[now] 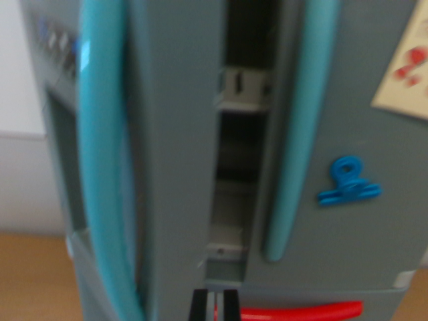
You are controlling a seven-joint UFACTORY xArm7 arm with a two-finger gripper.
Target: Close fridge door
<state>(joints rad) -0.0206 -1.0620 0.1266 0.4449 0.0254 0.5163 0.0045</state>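
A grey toy fridge fills the wrist view. Its left door (177, 134) stands slightly ajar, with a curved teal handle (100, 167) on it. The right door (354, 134) carries a second teal handle (301, 134). Between the doors a dark gap (241, 147) shows grey inner shelves. My gripper (214, 306) sits at the bottom edge, just below the gap. Its two black fingertips (198, 306) stand close together with only a thin slit between them and nothing held.
A blue clip magnet (348, 182) and a pale note with red marks (408, 67) hang on the right door. A red drawer handle (301, 311) runs below. A button panel (57, 43) is at upper left. Wooden tabletop (30, 274) and white wall (20, 100) lie left.
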